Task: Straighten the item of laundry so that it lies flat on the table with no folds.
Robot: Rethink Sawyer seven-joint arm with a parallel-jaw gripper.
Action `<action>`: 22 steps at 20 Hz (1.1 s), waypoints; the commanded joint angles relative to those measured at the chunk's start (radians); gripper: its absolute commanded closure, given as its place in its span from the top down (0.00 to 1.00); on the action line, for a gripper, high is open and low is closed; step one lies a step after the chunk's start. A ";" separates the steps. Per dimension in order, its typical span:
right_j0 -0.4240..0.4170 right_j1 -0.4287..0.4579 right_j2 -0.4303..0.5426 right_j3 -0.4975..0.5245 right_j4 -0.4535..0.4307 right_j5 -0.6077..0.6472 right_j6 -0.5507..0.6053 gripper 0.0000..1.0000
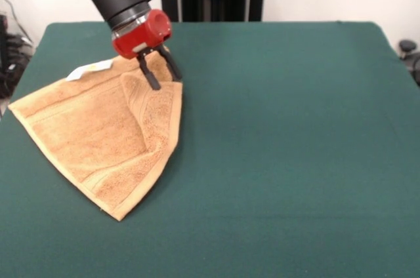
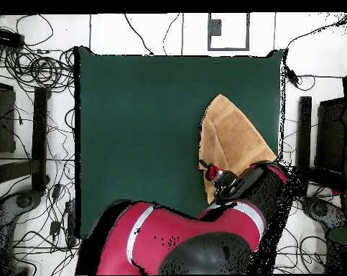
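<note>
While the towel (image 1: 98, 140) lies on the bench (image 1: 282, 147) with one side doubled over along a crease, the tool (image 1: 159, 70) hangs released at that flap's upper corner; the flap's free edge runs away from the tool towards the towel's lowest corner.

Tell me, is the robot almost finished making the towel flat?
Not yet. Done: the towel is on the table and partly spread. In hand: the gripper is open, down at the towel's far corner. Left: one side is folded over with a raised ridge down the middle, so the towel looks like a triangle and needs opening out.
</note>
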 commanded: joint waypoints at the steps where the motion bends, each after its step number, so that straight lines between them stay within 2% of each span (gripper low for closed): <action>1: 0.036 0.048 0.219 0.013 -0.025 -0.045 0.160 1.00; 9: 0.013 0.048 0.249 0.009 -0.009 -0.061 0.111 1.00; 15: -0.038 0.068 0.283 0.000 0.095 0.004 -0.093 1.00; 18: -0.065 0.066 0.295 0.022 0.188 0.030 -0.230 1.00; 22: -0.079 0.063 0.291 0.042 0.266 0.037 -0.330 1.00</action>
